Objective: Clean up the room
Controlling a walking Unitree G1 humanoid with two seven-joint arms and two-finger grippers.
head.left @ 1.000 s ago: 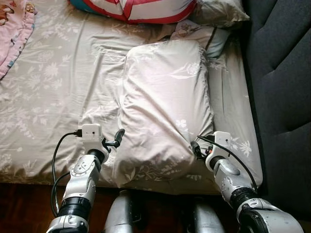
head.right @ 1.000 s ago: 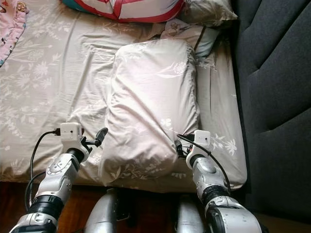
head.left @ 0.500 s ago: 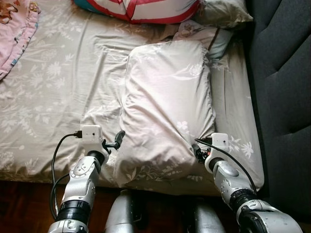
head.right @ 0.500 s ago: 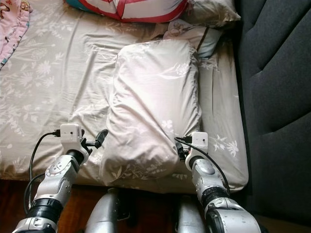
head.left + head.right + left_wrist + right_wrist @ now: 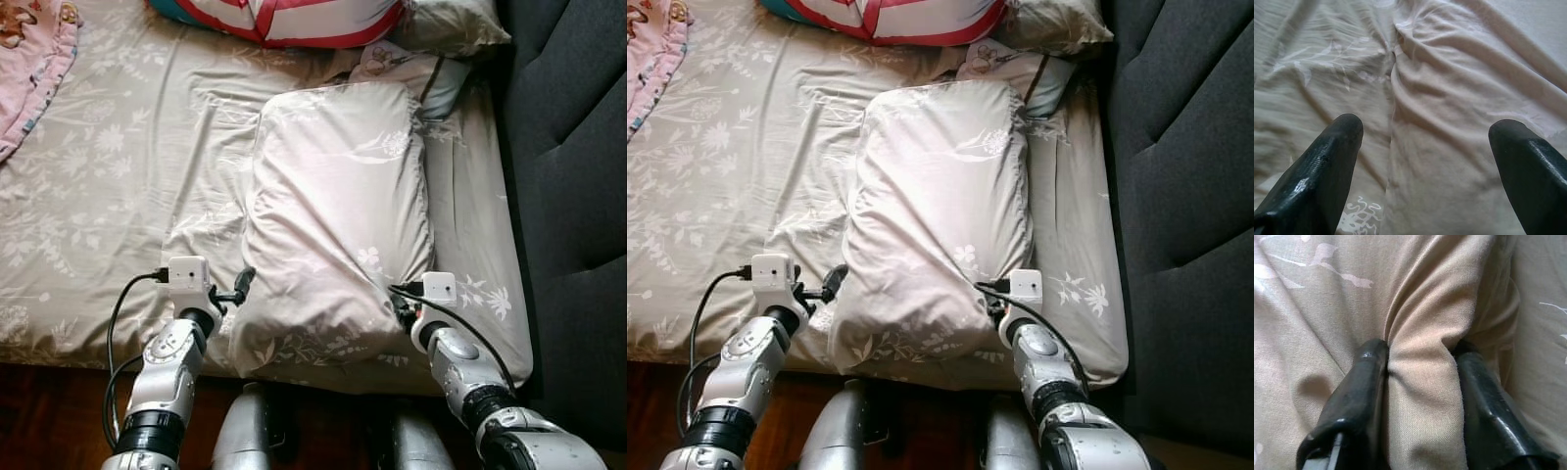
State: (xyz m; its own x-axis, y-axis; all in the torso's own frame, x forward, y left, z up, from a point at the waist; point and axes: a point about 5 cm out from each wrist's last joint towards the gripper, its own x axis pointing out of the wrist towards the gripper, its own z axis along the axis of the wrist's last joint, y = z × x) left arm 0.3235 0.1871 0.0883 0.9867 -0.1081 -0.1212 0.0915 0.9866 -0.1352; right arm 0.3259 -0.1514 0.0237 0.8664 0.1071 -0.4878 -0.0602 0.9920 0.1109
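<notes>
A large beige pillow [image 5: 338, 211] with a pale flower print lies lengthwise on the bed, its near end at the front edge of the mattress. My right gripper [image 5: 402, 305] is at the pillow's near right corner, shut on a fold of its cover [image 5: 1422, 382]. My left gripper [image 5: 240, 285] rests at the pillow's near left corner with its fingers [image 5: 1327, 161] spread open over the fabric [image 5: 1449, 122], holding nothing.
The bed sheet [image 5: 108, 186] is beige and floral. A red, white and teal cushion [image 5: 284, 20] and two smaller pillows [image 5: 431, 59] lie at the far end. A pink blanket [image 5: 29, 69] is at the far left. A dark upholstered headboard [image 5: 568, 166] runs along the right.
The view has shifted slightly. Both arms have drawn back a little toward the front edge of the bed; the right gripper still holds the pillow's corner.
</notes>
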